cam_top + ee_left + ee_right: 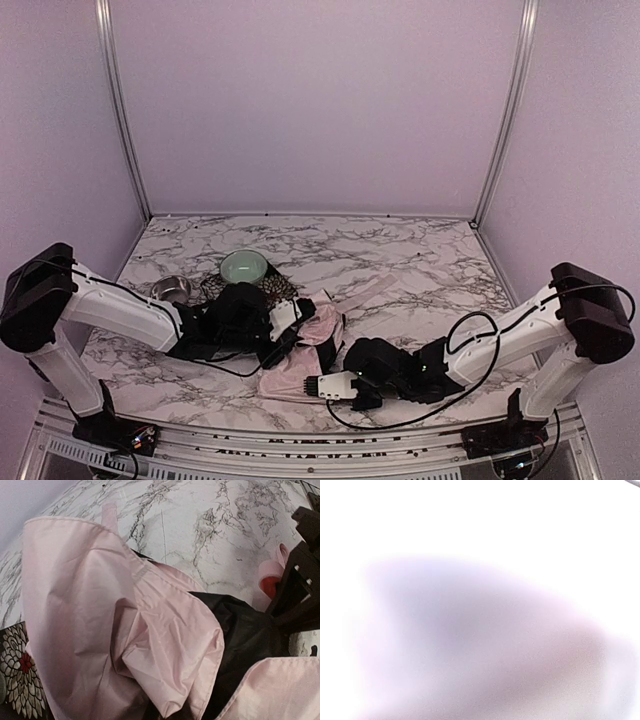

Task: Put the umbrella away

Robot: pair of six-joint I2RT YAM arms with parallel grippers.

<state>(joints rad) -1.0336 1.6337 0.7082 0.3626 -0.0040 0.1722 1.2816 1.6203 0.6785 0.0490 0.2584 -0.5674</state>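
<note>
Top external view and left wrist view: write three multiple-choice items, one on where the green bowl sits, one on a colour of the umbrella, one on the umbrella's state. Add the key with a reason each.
1. Seen from above, where is the green bowl relative to the umbrella?
A. Farther back on the table, left of centre
B. At the near edge between the arm bases
C. In the far right corner

2. What colour is the lining between the umbrella's pink folds?
A. Yellow
B. Black
C. Blue

3. How does the umbrella lie?
A. Open and upright
B. Rolled tight and strapped
C. Crumpled loose on the table

Key: 1 A, the bowl sits behind the fabric heap. 2 B, the left wrist view shows black cloth under the pink. 3 C, the fabric lies in slack folds.
</note>
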